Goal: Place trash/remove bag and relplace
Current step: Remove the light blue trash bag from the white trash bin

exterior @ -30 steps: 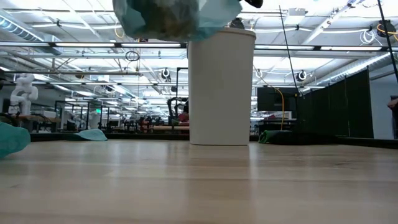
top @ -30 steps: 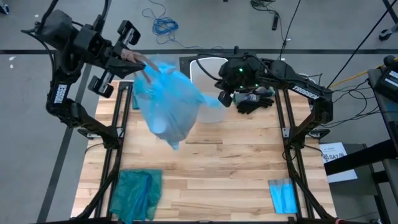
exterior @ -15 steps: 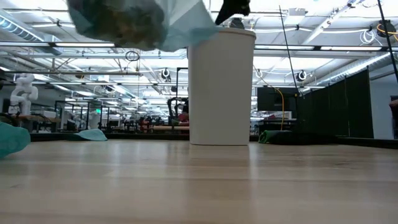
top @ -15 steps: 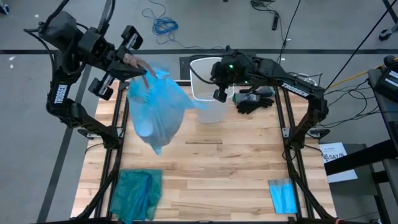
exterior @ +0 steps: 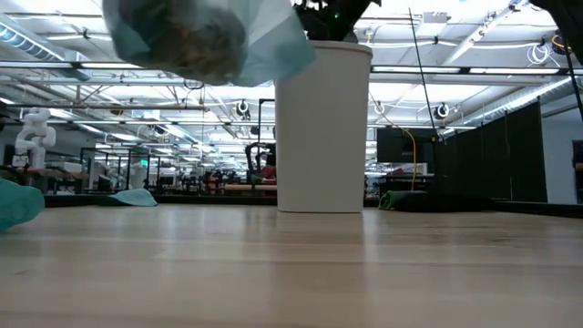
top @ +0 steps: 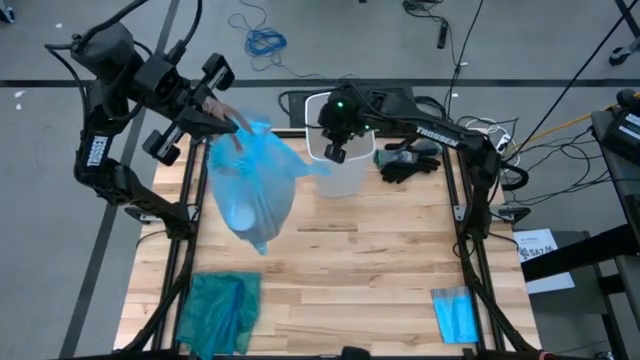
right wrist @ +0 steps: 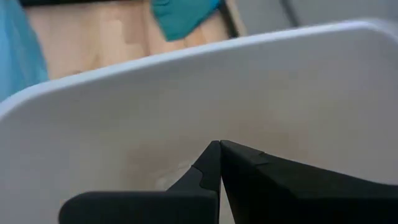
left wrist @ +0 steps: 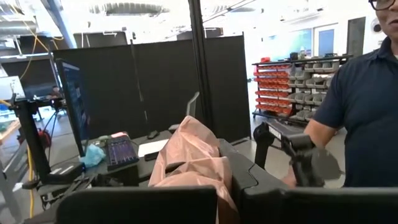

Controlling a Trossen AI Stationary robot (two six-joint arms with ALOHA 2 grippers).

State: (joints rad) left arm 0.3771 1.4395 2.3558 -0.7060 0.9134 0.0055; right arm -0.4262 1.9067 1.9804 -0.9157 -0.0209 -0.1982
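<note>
The light-blue bag [top: 250,180] hangs from my left gripper [top: 233,121] over the table's far left part. In the low view its bottom [exterior: 196,36] shows brownish trash through the plastic. The left gripper is shut on the bag's top. In the left wrist view the bag's pinkish top shows between its black fingers. The white bin [top: 343,165] stands on its base at the far middle. My right gripper [top: 336,150] is shut and points down into the bin's mouth [right wrist: 186,124]. It holds nothing. My left gripper pinches the bag's gathered top [top: 240,130] between its two fingers. The fingers come about level from the table's far left. The bag hangs below them, full and rounded, its bottom [exterior: 182,55] clear of the table.
A darker teal-green bag [top: 218,310] lies crumpled at the near left. A small folded blue sheet [top: 455,312] lies at the near right. Black gloves [top: 408,162] sit right of the bin. The table's middle [top: 340,260] is bare wood. A person [left wrist: 360,112] stands at the table's near side.
My right gripper has gone down and toward the table's left, from beside the bin's right rim to over its mouth, staying shut. The hanging bag has swung a little toward the left edge, away from the bin. My left gripper has rolled slightly in place.
</note>
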